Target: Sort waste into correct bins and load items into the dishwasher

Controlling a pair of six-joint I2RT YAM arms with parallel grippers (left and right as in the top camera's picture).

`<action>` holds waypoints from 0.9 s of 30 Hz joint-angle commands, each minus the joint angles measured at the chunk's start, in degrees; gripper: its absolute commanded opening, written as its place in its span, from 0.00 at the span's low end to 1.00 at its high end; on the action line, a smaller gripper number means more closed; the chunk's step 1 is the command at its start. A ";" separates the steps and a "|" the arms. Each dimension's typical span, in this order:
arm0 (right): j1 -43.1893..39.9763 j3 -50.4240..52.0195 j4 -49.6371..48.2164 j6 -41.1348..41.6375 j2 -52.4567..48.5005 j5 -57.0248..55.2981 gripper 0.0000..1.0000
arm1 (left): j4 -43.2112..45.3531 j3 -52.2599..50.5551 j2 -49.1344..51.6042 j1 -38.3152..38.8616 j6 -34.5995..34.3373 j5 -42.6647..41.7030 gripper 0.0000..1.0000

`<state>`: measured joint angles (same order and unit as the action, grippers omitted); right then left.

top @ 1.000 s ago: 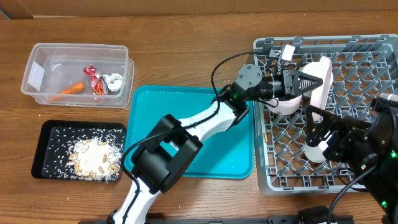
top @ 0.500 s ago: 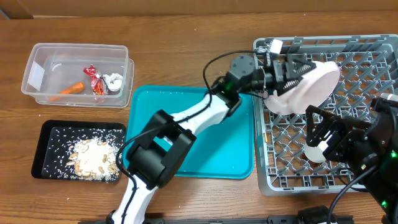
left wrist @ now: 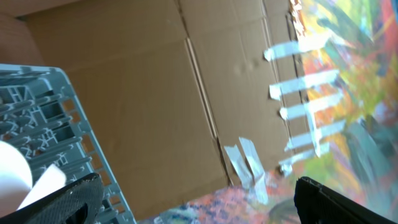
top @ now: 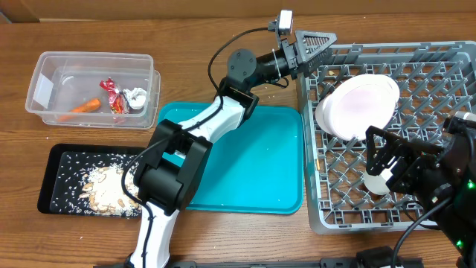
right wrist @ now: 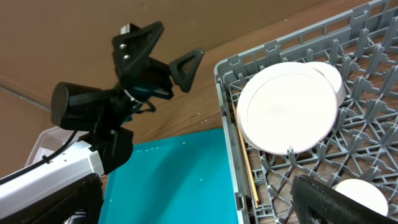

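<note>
Waste lies sorted at the left end of the counter [top: 201,45]. The clear tub [top: 44,67] holds an orange carrot piece [top: 87,106], a red wrapper [top: 111,94] and a crumpled tissue [top: 136,97], the last two touching. Just in front of the tub, the black tray [top: 53,182] carries a heap of beige shell scraps [top: 111,189] with rice crumbs [top: 97,160] scattered around it.

A teal tray [top: 245,179] sits between these bins and the rack, with the left arm reaching over it toward the far side. The left gripper [top: 327,41] hangs above the far left corner of the dish rack [top: 312,197]. Its jaws are spread with nothing between them. The left wrist view looks past that corner of the rack to a cardboard [left wrist: 143,99] wall.

Inside the grey dish rack, the chopsticks [right wrist: 247,163] lie along the left wall, down among the pegs. The plate [top: 358,104] stands tilted in the far left part of the rack, its face turned up toward the overhead camera. A second white dish [right wrist: 329,73] sits right behind it, mostly hidden; whether they touch I cannot tell. Nearer the front, a small bowl [top: 374,184] rests on the grid floor.

The right gripper [top: 378,158] hovers over that bowl with its jaws wide apart and holding nothing. In the right wrist view the bowl shows just inside the right finger.
</note>
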<state>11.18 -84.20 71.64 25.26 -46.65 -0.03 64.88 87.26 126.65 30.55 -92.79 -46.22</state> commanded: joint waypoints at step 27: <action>-0.33 -0.50 -0.13 -0.11 0.26 -0.33 1.00 | -7.17 7.43 -26.45 -37.62 10.54 -31.98 1.00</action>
<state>11.18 -84.20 71.66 25.28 -46.65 -0.03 59.46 93.19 104.90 -3.18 -83.59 -77.25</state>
